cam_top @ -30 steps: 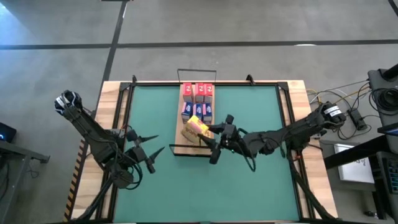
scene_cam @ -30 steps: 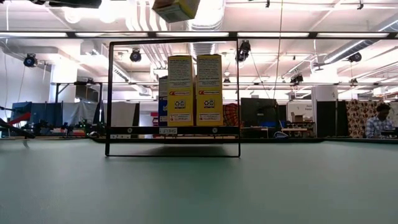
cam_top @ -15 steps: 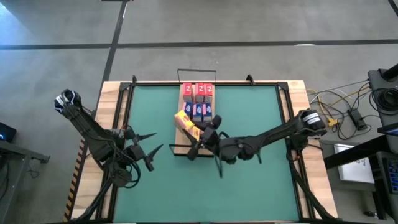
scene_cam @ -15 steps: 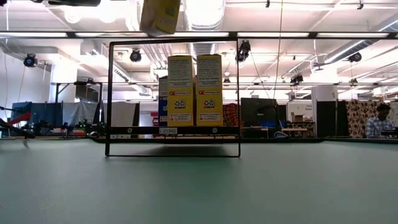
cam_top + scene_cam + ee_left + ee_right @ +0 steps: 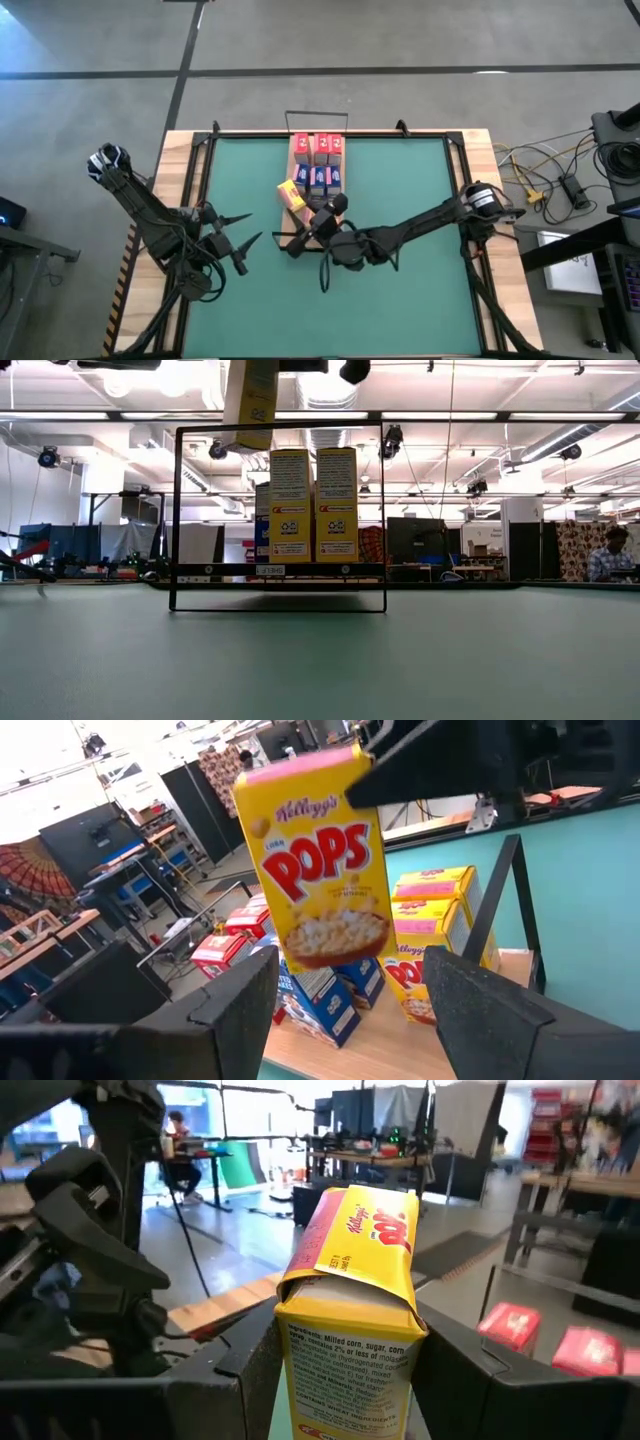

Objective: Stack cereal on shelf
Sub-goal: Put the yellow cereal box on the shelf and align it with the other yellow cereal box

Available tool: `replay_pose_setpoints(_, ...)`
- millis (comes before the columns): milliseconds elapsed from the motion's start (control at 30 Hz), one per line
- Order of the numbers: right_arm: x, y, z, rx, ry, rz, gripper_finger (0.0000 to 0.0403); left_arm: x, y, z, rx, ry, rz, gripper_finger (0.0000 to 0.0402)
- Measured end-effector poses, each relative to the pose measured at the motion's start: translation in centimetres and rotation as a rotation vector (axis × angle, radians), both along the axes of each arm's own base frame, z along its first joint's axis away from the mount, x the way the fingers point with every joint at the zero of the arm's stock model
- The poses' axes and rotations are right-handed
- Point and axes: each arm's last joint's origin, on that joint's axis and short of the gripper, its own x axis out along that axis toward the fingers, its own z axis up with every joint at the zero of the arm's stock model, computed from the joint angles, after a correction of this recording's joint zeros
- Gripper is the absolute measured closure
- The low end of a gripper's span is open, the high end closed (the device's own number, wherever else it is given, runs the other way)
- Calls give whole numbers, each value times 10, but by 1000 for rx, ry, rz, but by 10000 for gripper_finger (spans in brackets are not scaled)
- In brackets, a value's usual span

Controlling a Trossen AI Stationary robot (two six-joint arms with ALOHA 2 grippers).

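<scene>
— Yellow printed cardboard cereal box (image 5: 291, 194): where?
— Pinched in right gripper (image 5: 303, 212), above light-wood shelf board (image 5: 292, 241), beside blue boxes (image 5: 320, 180); red boxes (image 5: 318, 147) behind.
— Left gripper (image 5: 245, 240)?
— Spread, well apart over green bench mat (image 5: 400, 300).

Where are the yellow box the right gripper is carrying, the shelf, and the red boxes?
yellow box (image 5: 325, 870), left wrist view, printed front.
shelf (image 5: 278, 572), low view, board's front edge.
red boxes (image 5: 320, 146), high view, middle box's top.
</scene>
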Motion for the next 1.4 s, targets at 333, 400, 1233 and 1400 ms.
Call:
replay_pose_setpoints(333, 2, -1, -14, 107, -48, -4, 227, 0, 0, 0, 0, -6, 6, 168)
replay_pose_setpoints(400, 4, -1, -21, 124, -42, -7, 227, 0, 0, 0, 1, -7, 8, 168)
replay_pose_setpoints(1233, 16, 2, -54, 129, 33, -15, 227, 7, 21, -31, -1, 20, 110, 168)
replay_pose_setpoints(1400, 16, 2, -56, 141, 40, -14, 227, 11, 34, -46, -75, 104, 107, 168)
